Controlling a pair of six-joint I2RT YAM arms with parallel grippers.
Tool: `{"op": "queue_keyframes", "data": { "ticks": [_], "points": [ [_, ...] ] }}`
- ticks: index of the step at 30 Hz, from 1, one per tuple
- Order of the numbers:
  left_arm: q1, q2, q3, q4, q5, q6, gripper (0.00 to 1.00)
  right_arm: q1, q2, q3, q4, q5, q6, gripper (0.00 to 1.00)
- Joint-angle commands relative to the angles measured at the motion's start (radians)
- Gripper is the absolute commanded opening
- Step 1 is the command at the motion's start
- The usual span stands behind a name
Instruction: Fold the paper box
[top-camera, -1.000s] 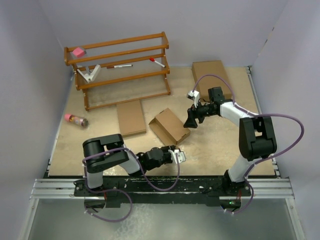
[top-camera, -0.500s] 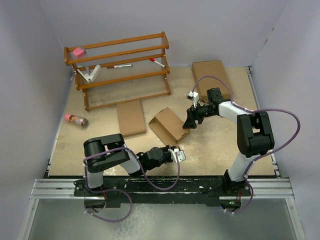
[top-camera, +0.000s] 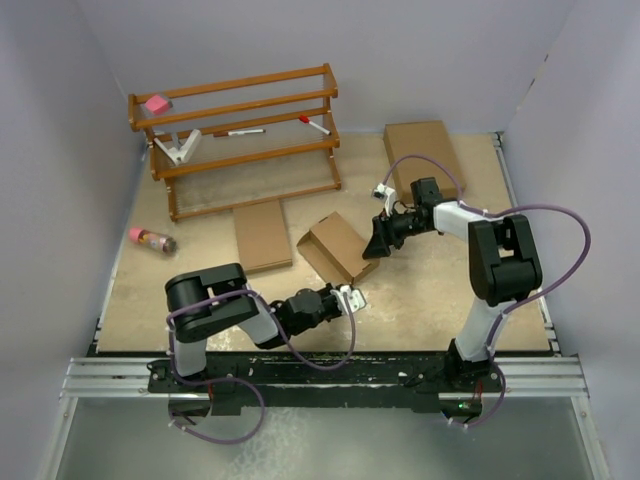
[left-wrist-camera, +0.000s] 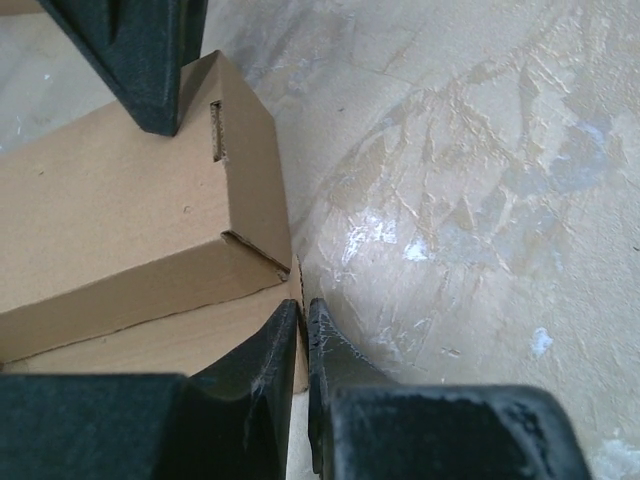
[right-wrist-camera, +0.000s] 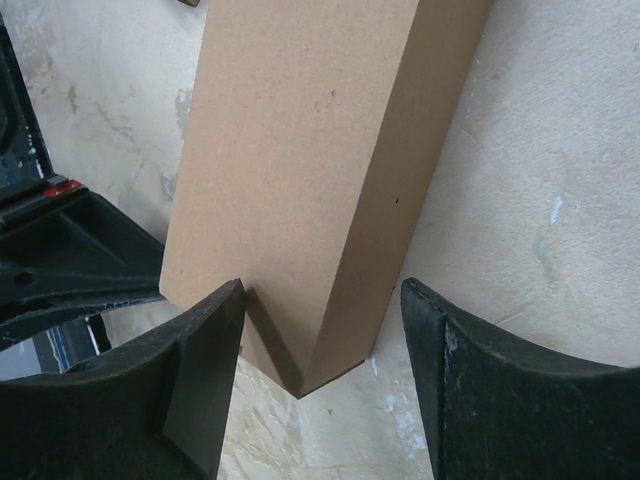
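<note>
The paper box (top-camera: 338, 250) is a small brown cardboard box lying at an angle in the middle of the table. My left gripper (top-camera: 352, 298) is at its near end. In the left wrist view the left gripper (left-wrist-camera: 303, 305) is shut, with a thin flap edge of the box (left-wrist-camera: 120, 230) pinched between its fingertips. My right gripper (top-camera: 375, 243) is open at the box's right corner. In the right wrist view the right gripper (right-wrist-camera: 325, 290) has its fingers on either side of the corner of the box (right-wrist-camera: 300, 150), and the left finger touches the top face.
A flat brown box (top-camera: 262, 235) lies left of the paper box. A larger flat brown box (top-camera: 423, 155) lies at the back right. A wooden rack (top-camera: 240, 130) with markers and a pink item stands at the back left. A pink bottle (top-camera: 150, 238) lies at the left.
My right gripper is still at the box's right corner. My left gripper has moved a little forward to the box's near end.
</note>
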Motion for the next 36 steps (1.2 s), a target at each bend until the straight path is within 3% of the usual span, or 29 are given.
{"op": "queue_keyframes", "data": {
  "ticks": [1,15,36],
  "points": [
    [0.033,-0.028,-0.017,0.074,0.026,-0.098,0.12,-0.001,-0.005,0.034,-0.002,0.004,0.023,0.66],
    [0.075,-0.055,-0.02,0.096,0.067,-0.174,0.11,-0.001,0.011,0.046,-0.017,0.015,0.013,0.59],
    [0.117,-0.092,0.022,0.003,0.074,-0.293,0.07,-0.001,0.02,0.054,-0.029,0.017,0.005,0.55]
  ]
}}
